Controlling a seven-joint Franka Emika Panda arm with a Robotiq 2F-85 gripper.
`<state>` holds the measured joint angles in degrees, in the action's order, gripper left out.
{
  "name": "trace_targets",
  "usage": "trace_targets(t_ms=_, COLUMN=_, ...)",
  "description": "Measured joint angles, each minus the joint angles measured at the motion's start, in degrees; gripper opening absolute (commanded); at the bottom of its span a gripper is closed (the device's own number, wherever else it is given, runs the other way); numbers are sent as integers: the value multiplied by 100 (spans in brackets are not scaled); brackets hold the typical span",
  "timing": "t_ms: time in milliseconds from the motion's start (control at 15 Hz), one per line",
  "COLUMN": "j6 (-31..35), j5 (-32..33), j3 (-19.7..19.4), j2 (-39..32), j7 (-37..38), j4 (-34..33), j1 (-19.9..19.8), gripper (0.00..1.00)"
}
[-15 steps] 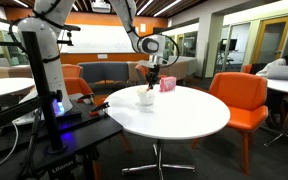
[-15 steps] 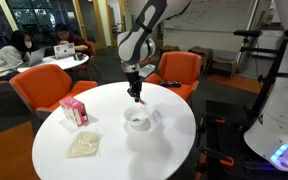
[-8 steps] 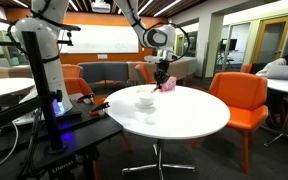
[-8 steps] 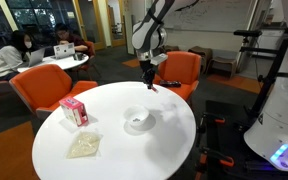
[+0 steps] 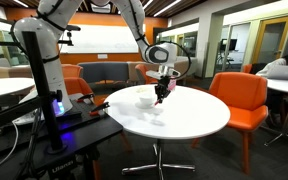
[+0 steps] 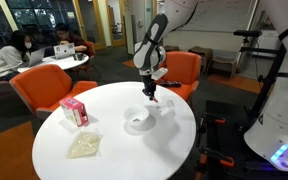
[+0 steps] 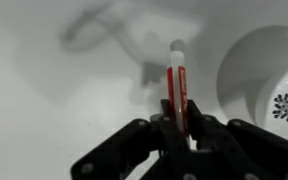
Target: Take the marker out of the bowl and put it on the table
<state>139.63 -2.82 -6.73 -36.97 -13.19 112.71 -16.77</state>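
My gripper (image 7: 179, 118) is shut on the red marker (image 7: 176, 82), which sticks out past the fingertips with its white tip toward the white table top (image 7: 54, 110). In both exterior views the gripper (image 5: 161, 95) (image 6: 150, 92) hangs just above the table (image 5: 194, 115) (image 6: 104, 150), beside the small white bowl (image 5: 147, 101) (image 6: 138, 121) and not over it. The marker tip (image 5: 159, 100) (image 6: 151, 97) is near the table surface. In the wrist view the bowl (image 7: 269, 85) lies at the right edge and looks empty.
A pink box (image 6: 74, 110) (image 5: 170, 86) and a crumpled pale packet (image 6: 83, 145) lie on the table. Orange chairs (image 5: 242, 100) (image 6: 174, 70) ring the table. The black robot stand (image 5: 59, 135) is beside it.
The gripper has carried the marker away from above the bowl, sideways and down toward the table top beside the bowl. The bowl has stayed in place.
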Motion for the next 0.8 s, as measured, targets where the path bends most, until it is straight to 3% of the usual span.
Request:
trace_targets(t_ms=67, j6=10, j5=0, j3=0, j2=-74, j7=0, j4=-63, j1=-7, gripper=9)
trace_targets(t_ms=133, j6=11, j5=0, j3=0, j2=-123, j7=0, j4=-109, j1=-16, gripper=41)
trace_targets(t_ms=667, j6=60, j5=0, j3=32, j2=-198, j7=-1, j4=-196, j1=-31, gripper=98)
trace_targets(t_ms=800, j6=67, j5=0, j3=83, j2=-37, j7=-1, j4=-135, j1=-14, gripper=100)
